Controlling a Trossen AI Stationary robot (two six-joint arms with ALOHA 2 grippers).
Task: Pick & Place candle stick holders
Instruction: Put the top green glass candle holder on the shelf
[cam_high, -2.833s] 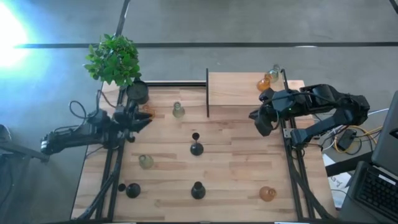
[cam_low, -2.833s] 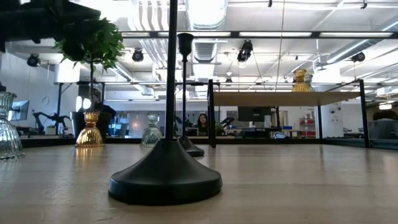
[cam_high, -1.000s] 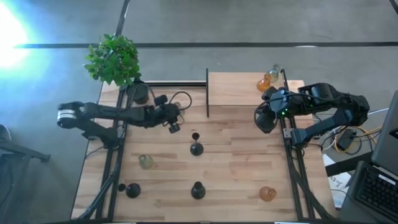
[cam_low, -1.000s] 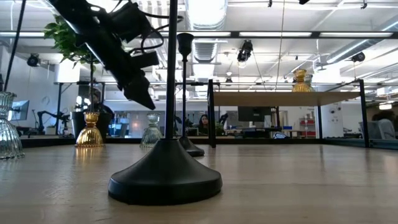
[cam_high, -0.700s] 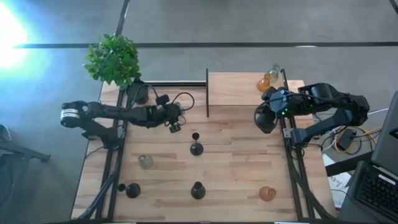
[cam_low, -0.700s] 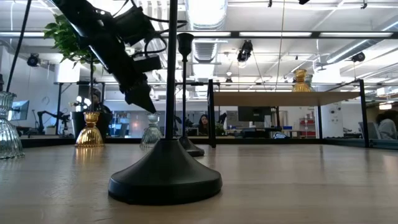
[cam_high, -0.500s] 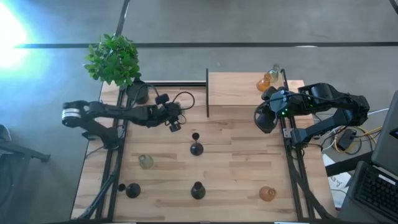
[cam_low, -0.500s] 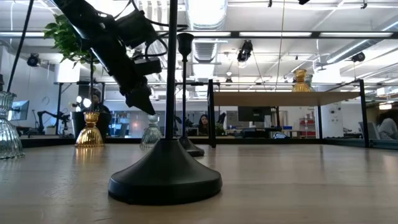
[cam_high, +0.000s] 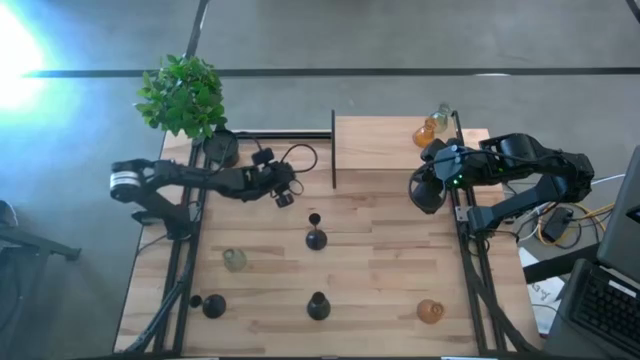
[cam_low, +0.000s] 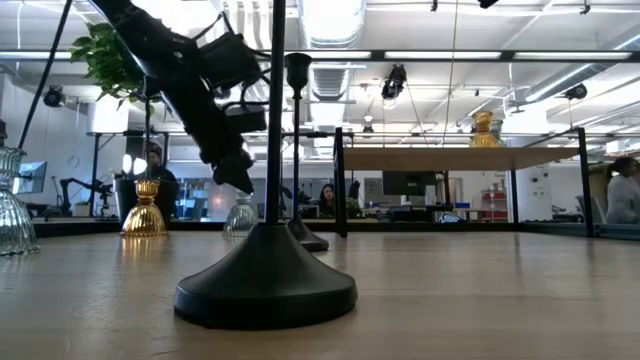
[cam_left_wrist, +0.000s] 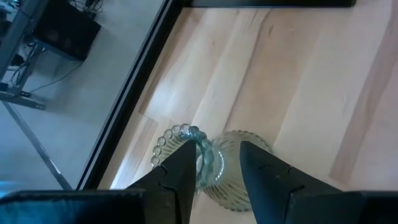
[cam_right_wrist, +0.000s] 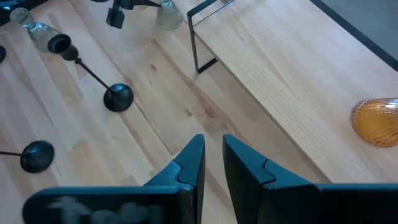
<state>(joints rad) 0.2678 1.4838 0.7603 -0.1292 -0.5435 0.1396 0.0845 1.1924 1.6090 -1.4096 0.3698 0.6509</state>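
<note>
Left arm lined up over a clear glass holder, grasp not yet made.

Your left gripper (cam_left_wrist: 214, 163) hangs directly above the pale, clear-greenish, bead-rimmed glass candle stick holder (cam_left_wrist: 211, 168) standing near the table's (cam_high: 380, 260) far left; its fingers stand apart, the left one over the beaded top without pinching it. Next, you probably need to lower a little, centre the neck between the fingers, then close. Your right gripper (cam_right_wrist: 212, 163) waits at the right edge beside the raised wooden shelf (cam_high: 385, 140), fingers nearly together, empty.
</note>
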